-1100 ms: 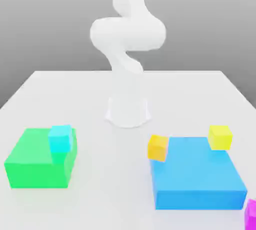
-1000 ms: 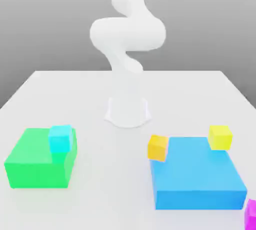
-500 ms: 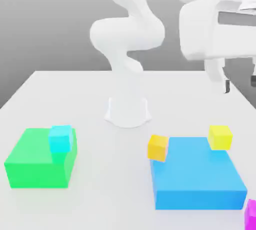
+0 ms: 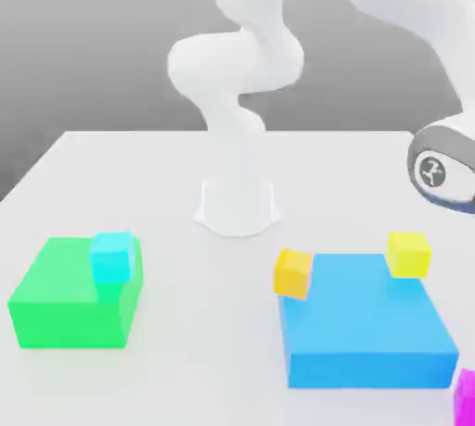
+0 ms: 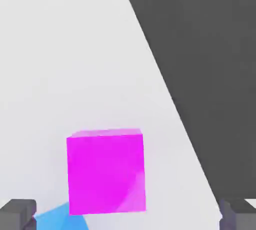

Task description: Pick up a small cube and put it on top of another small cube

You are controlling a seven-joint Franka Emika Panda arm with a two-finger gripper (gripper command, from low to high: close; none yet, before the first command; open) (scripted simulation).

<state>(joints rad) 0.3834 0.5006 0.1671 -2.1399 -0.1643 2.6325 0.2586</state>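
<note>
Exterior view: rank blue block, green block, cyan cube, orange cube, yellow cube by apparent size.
1. blue block, largest
2. green block
3. cyan cube, orange cube, yellow cube: they look about alike, so no ranking among them.

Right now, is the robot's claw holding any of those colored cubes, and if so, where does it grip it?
Nothing is held. The gripper is open, its fingers spread wide apart, with the magenta cube resting on the table below them, untouched.
</note>
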